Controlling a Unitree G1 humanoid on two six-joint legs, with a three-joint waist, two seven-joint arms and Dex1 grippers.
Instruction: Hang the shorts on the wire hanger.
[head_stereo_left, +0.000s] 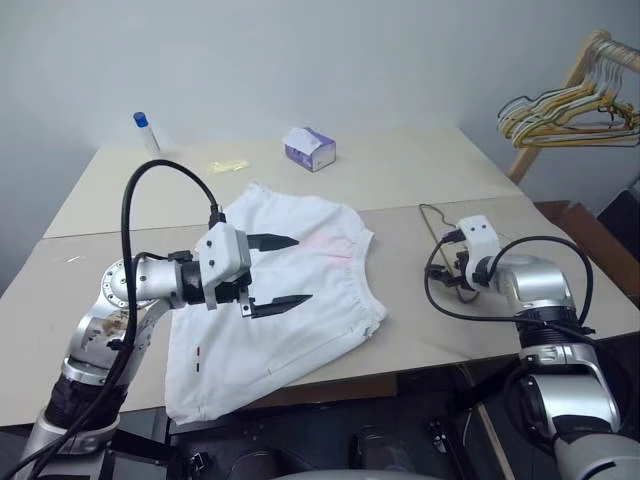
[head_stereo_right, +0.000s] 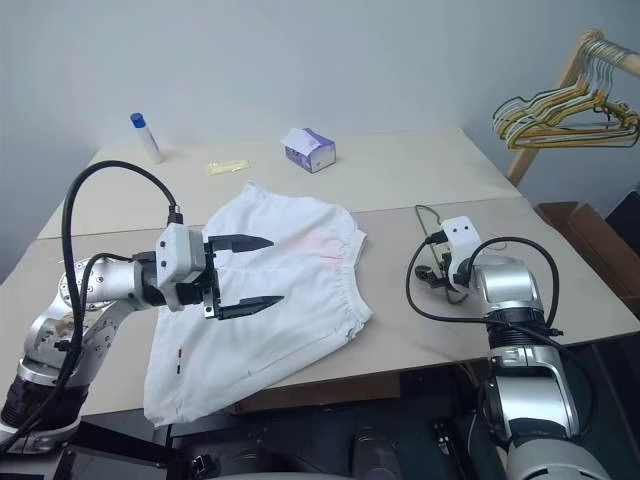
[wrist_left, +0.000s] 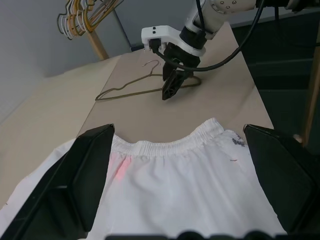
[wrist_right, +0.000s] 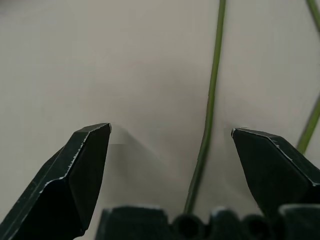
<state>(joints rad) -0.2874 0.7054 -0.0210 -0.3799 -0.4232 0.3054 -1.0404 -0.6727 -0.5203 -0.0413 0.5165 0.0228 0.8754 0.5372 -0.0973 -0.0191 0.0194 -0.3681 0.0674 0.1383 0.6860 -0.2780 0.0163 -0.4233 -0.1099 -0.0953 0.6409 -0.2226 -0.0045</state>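
Observation:
The white shorts lie spread flat across the middle of the table, with the elastic waistband towards the right. My left gripper hovers open just above them, pointing to the right, with nothing between its fingers. The thin olive-green wire hanger lies flat on the table to the right of the shorts. My right gripper points down, close over the hanger, and is open. One of the hanger's wires runs between its fingertips, untouched. The left wrist view also shows that right gripper.
A purple and white tissue box, a small bottle with a blue cap and a yellow packet sit at the back of the table. A wooden rack with a bunch of hangers stands at the far right, with a cardboard box below it.

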